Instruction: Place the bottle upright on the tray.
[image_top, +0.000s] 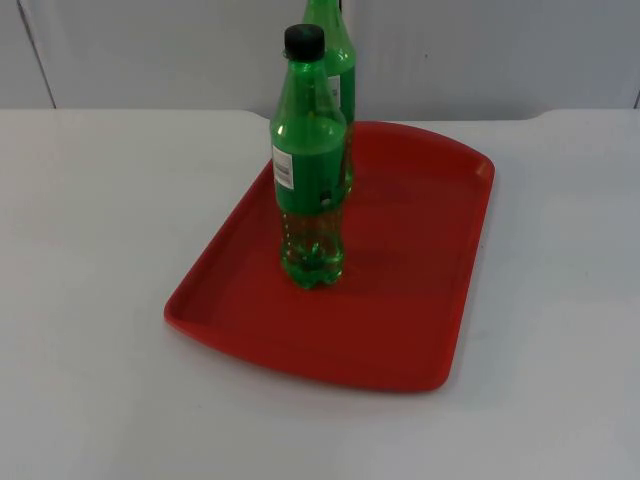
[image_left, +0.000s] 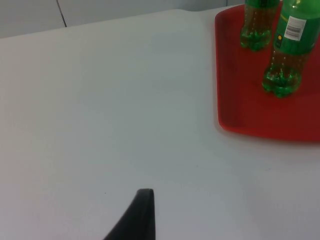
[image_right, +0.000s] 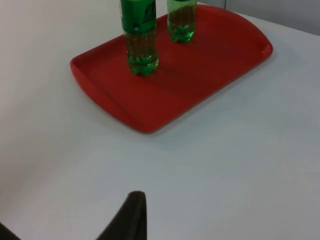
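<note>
two green plastic soda bottles stand upright on the red tray, both arms drawn back over the white table.

the nearer green bottle (image_top: 310, 170), with a black cap (image_top: 304, 41) and a white barcode label, stands on the tray (image_top: 420, 300) toward its left side; the second green bottle (image_top: 338, 60) stands just behind it, close to the tray's far rim, the two bottles near each other but whether they touch cannot be told. the tray lies flat on the white table (image_top: 90, 220), which ends at the grey partition wall (image_top: 480, 50). the left gripper (image_left: 142, 210) waits above bare table well apart from the tray, and the right gripper (image_right: 132, 212) likewise hangs over bare table away from the tray; the right pincer stands open, but how wide the left one stands cannot be told, as only one black fingertip of it is seen.
</note>
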